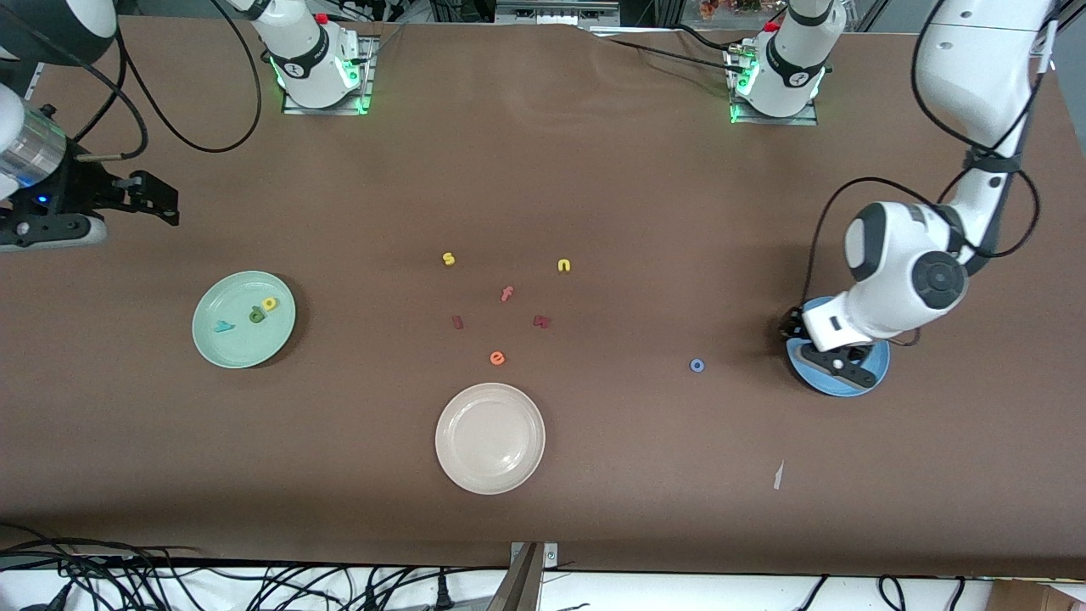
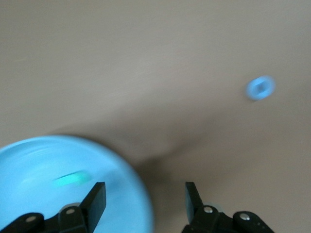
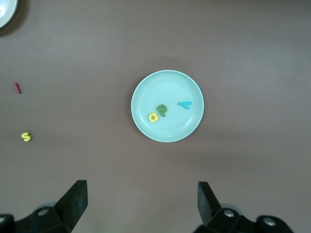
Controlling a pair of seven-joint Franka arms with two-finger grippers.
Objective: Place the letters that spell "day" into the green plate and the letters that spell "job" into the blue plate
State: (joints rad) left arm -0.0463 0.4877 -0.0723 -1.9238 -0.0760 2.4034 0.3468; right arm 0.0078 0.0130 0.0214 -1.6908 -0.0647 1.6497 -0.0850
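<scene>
Left gripper [image 2: 145, 199] spread, empty, bent low over blue plate [image 1: 878, 369]; teal j [image 2: 72, 178] inside. Right gripper [image 3: 142, 200] spread, waiting high near table edge.

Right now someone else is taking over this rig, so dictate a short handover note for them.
Left gripper: open, over the blue plate's edge.
Right gripper: open, empty, waiting high over the green plate.
Done: yellow a, green d and teal y lie in the green plate. A teal letter, apparently the j, is in the blue plate.
Left: blue o sits on the table beside the blue plate. The b can't be made out here.
</scene>
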